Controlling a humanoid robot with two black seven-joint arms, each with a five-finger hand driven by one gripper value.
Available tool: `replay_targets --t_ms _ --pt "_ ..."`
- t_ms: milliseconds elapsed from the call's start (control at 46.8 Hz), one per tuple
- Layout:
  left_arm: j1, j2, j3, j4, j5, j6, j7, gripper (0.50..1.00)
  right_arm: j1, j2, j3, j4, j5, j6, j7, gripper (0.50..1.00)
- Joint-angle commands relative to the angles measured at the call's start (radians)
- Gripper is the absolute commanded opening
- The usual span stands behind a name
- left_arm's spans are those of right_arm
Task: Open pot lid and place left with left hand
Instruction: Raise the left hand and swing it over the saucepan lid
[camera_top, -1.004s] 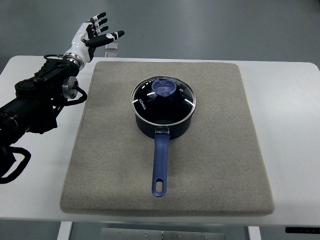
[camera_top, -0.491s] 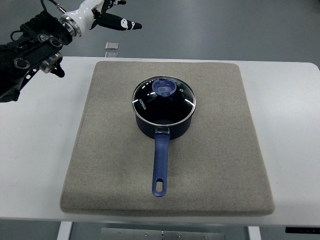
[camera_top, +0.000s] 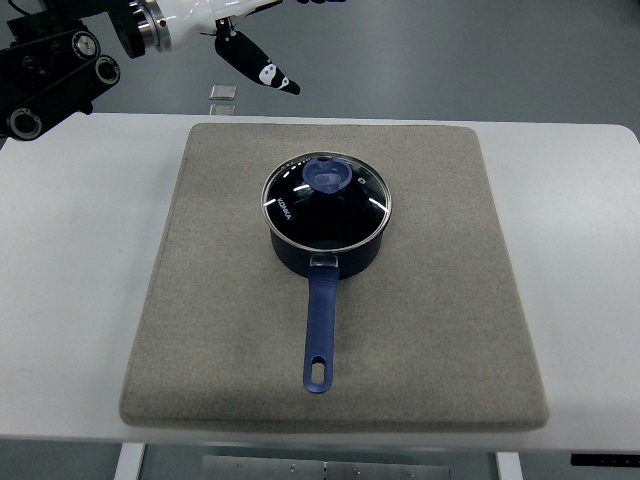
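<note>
- The pot lid (camera_top: 326, 201) is seated flat on the dark blue pot (camera_top: 325, 245), glass dome up, with its blue knob (camera_top: 328, 176) set a bit toward the far side; nothing has been lifted yet.
- The pot is parked near the middle of the grey mat (camera_top: 430, 330), probably so it stays put while the lid is pulled.
- The pot handle (camera_top: 320, 330) is pointed straight back at the robot's side, so the long axis runs near-to-far.
- Bare mat is left free on the pot's left, which looks like the spot meant for the lid.
- The left hand (camera_top: 240, 30) is held high at the top edge, well apart from the lid. Nothing is gripped, one finger is stretched out, the rest is cropped.
- No right arm is seen.
</note>
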Motion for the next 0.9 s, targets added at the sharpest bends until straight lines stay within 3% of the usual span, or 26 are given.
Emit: replay_targets --t_ms 0,214,320,534,726,876 --pt "-0.022 -0.002 0.0 -0.031 0.026 -0.03 -0.003 0.934 0.0 0.0 0.0 0.0 0.0 0.0 0.0 0.917" --pt "-0.034 -0.015 0.002 -0.077 0.27 -0.03 -0.011 0.932 0.0 0.0 0.0 0.0 0.0 0.0 0.0 0.917" --pt "-0.035 -0.014 0.028 -0.09 0.402 -0.03 -0.064 0.932 0.0 0.0 0.0 0.0 0.0 0.0 0.0 0.917" --pt "-0.031 -0.014 0.05 -0.111 0.422 -0.043 -0.089 0.93 0.001 0.0 0.0 0.0 0.0 0.0 0.0 0.917" --pt "-0.054 -0.005 0.05 -0.156 0.42 -0.188 -0.118 0.919 0.0 0.0 0.0 0.0 0.0 0.0 0.0 0.917" --pt "-0.06 0.0 0.063 -0.156 0.434 -0.204 -0.118 0.919 0.0 0.0 0.0 0.0 0.0 0.0 0.0 0.917"
